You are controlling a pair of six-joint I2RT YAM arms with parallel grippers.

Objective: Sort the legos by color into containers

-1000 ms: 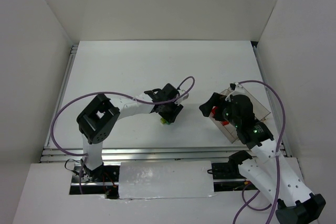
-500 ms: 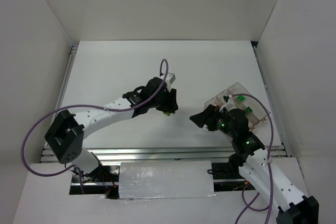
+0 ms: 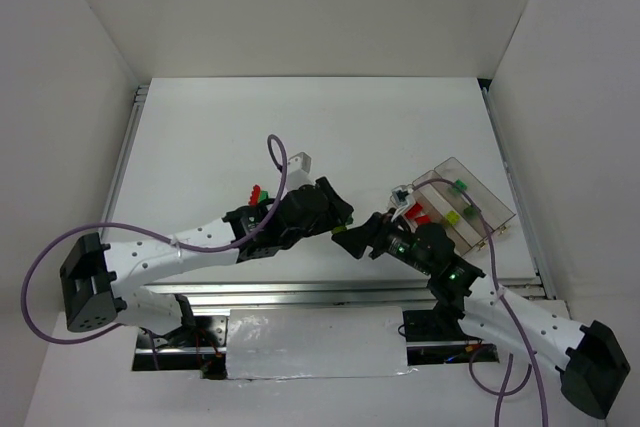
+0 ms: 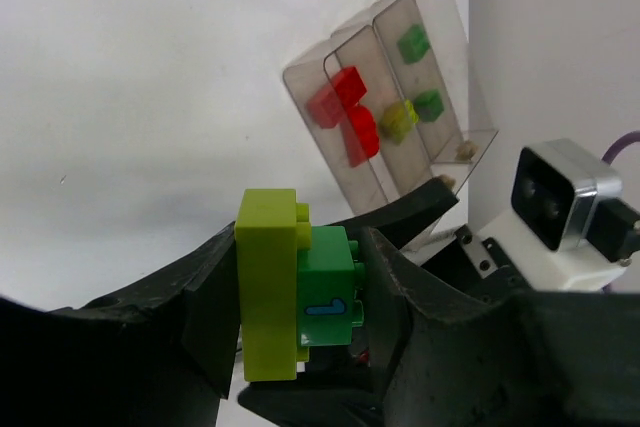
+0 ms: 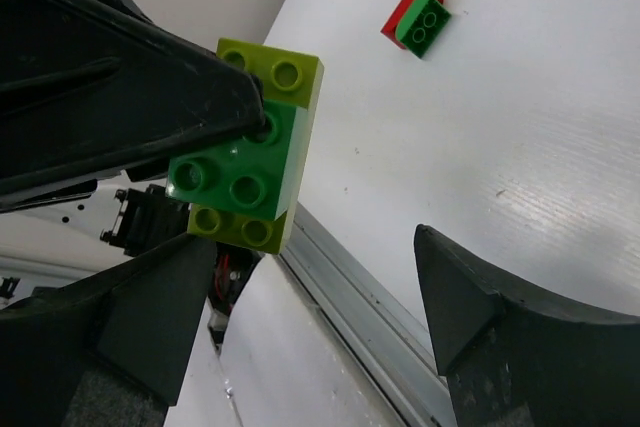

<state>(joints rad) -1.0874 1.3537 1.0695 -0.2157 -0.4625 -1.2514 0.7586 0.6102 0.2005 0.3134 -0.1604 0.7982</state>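
My left claw (image 4: 300, 272) is pinched shut on a two-brick stack. A green brick (image 4: 328, 292) is snapped onto the studded face of a longer yellow-green brick (image 4: 268, 282). One finger presses the yellow-green underside and the other presses the green top.

My right claw (image 5: 315, 242) gapes wide and holds nothing. In its wrist view the stack hangs in the air at 11 o'clock beyond the fingers, with its studs facing the lens. The yellow-green brick's long axis runs from 1 to 7 o'clock, and both of its ends stick out past the green one.

Seen from overhead, the left claw sits just beside the right claw at 10 o'clock, and I see no contact between them. I read this as a pull-apart. The right arm is the free one, so I'd swing it toward 11 o'clock and turn its jaws to span one brick without fouling the left fingers.

The tray (image 3: 497, 205) lies near, at 2 o'clock from the right claw. It holds red bricks in the compartment on the claws' side, yellow-green in the middle and green in the far one.

A red-and-green pair (image 5: 418, 17) rests on the table (image 3: 220, 137), unsorted.
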